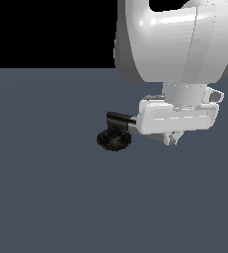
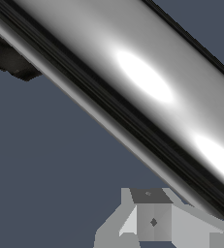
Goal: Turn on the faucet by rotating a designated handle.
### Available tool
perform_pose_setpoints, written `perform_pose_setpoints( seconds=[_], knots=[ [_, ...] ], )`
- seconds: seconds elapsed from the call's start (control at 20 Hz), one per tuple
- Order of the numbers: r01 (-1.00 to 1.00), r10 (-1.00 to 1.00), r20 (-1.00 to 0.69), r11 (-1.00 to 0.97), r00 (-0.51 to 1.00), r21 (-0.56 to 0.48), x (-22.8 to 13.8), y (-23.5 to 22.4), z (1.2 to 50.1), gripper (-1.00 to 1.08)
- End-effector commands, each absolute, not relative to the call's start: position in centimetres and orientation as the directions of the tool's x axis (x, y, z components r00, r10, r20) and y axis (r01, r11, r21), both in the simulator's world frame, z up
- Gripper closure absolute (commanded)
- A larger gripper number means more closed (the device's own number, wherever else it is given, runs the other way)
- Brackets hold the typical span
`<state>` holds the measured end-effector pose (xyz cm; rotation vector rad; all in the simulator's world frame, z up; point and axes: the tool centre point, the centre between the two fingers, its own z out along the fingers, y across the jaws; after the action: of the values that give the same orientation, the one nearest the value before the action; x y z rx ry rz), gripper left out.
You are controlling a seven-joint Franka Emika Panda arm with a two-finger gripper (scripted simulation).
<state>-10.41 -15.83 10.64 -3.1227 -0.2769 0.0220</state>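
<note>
In the exterior view the faucet stands on the floor with its black ridged round base (image 1: 114, 140) and black elbow (image 1: 118, 119). The chrome handle (image 1: 133, 125) runs from the elbow toward the exterior view's right and is mostly hidden behind my white hand. My gripper (image 1: 171, 139) hangs right at the handle's far part, with its fingers close together and nothing between them. In the wrist view the handle (image 2: 133, 82) fills the picture as a shiny diagonal bar very close to the camera. A grey fingertip (image 2: 153, 222) shows just beside it.
The faucet stands on a flat dark blue-grey floor (image 1: 46, 197). My large white arm links (image 1: 174, 39) loom above the faucet. A black piece of the faucet (image 2: 11, 60) shows at the edge of the wrist view.
</note>
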Motion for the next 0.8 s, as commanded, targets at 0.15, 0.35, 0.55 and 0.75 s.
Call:
perform_pose_setpoints(
  seconds=[0.15,0.35,0.55,0.75],
  knots=[
    [0.197,0.197,-0.005,-0.98,0.98,-0.004,-8.0,-16.0,10.7,1.08],
    [0.196,0.196,-0.005,-0.981,0.981,-0.004,-6.8,-16.8,10.7,1.08],
    [0.194,0.194,-0.004,-0.981,0.981,-0.003,-5.6,-17.5,10.7,1.08],
    [0.193,0.193,-0.003,-0.981,0.981,-0.003,-4.4,-18.3,10.7,1.08]
  ],
)
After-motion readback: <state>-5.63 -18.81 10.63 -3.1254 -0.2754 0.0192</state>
